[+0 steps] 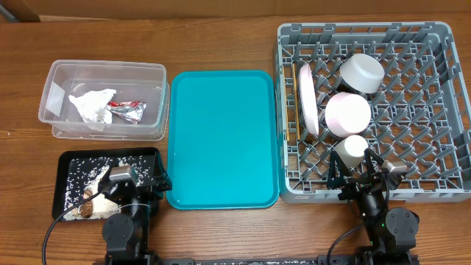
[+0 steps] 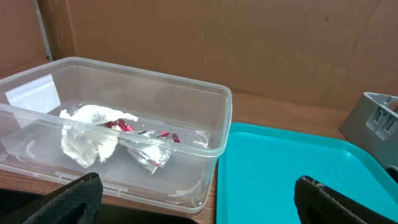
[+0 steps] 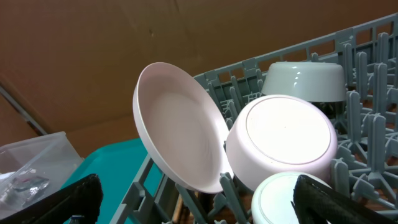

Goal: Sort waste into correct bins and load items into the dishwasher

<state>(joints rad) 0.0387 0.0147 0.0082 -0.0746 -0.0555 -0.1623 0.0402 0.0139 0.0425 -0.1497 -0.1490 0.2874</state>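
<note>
Both grippers are held spread wide and empty at the near edge of the table. The left gripper (image 2: 198, 202) hangs over the black tray (image 1: 62, 158) at the near left corner, and the right gripper (image 3: 199, 202) by the near wall of the dish rack (image 1: 368, 31) on the right side. In the rack, the plate (image 1: 308, 99) is stood on edge between pegs. The pink bowl (image 1: 347, 115), white bowl (image 1: 361, 73) and cup (image 1: 352, 149) are turned base-up, probably so that they drain and sit steady. The napkin (image 1: 93, 105) and foil wrapper (image 1: 126, 111) are gathered in the clear tub (image 1: 103, 68) towards the far left corner. The rice (image 1: 77, 177) is held apart in the black tray, dry waste seemingly being divided from food. Nothing is seen on the teal tray (image 1: 221, 140) in the middle, so the task is judged all but finished.
</note>
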